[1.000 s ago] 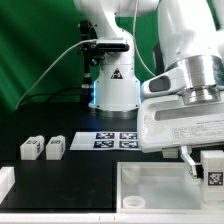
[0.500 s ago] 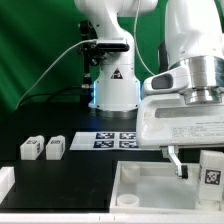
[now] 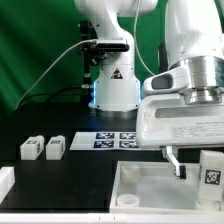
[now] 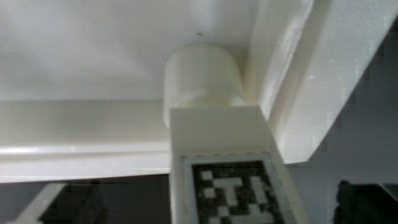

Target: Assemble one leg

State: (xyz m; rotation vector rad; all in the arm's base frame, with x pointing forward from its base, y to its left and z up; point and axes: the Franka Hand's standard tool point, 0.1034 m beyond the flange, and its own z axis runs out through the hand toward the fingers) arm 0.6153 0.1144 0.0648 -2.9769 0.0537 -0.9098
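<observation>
One leg (image 3: 211, 168), upright at the tray's (image 3: 150, 178) corner on the exterior view's right, round end meeting the tray. Claw (image 3: 196, 168) wide, straddling the leg, apparently not touching. Likely light, rigid, smooth plastic; grip flat sides beside tag (image 4: 237, 190).

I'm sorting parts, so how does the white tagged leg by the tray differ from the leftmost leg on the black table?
The small white blocky plastic leg by the white rimmed tray stands upright; the white leg at the exterior view's left sits low, beside a twin, far from the tray. Both carry black-and-white tags.
</observation>
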